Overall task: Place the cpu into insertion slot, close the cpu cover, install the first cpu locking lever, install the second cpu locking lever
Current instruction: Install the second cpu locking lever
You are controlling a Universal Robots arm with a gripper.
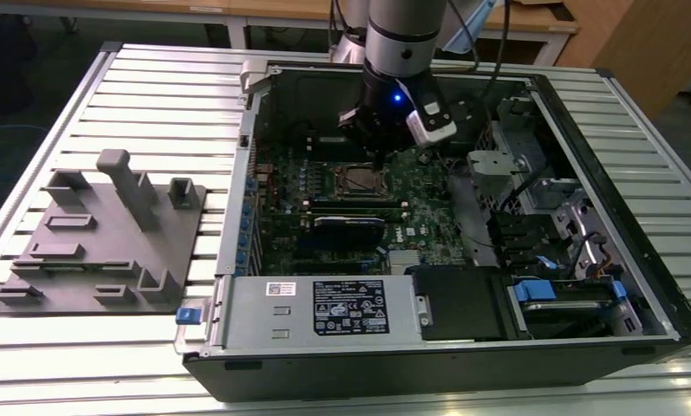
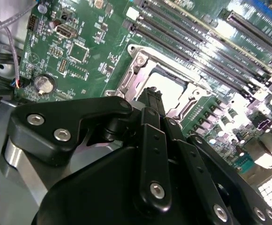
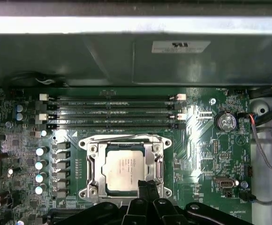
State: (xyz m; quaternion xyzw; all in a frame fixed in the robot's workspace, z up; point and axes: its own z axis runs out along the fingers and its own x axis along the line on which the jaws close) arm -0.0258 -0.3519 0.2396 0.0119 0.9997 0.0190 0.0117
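The cpu (image 3: 124,168), a dull silver square, lies flat in the motherboard socket. The cpu cover (image 3: 93,165), a silver frame with an open window, lies down around it. A thin wire lever (image 3: 126,137) runs along the socket edge nearest the memory slots. My gripper (image 3: 148,186) hangs just over the socket's opposite edge, its black fingers (image 3: 143,190) pressed together with nothing between them. In the second wrist view the gripper (image 2: 153,96) points down at the cover (image 2: 135,75) and cpu (image 2: 169,83). In the exterior view the gripper (image 1: 376,160) is inside the open case, above the socket (image 1: 362,180).
Memory slots (image 3: 112,112) run beside the socket, and a coin battery (image 3: 226,122) and cables (image 3: 267,140) sit off to one side. The labelled power supply box (image 1: 322,308) and drive cage (image 1: 553,199) crowd the case. A grey fixture plate (image 1: 102,234) stands at the exterior view's left.
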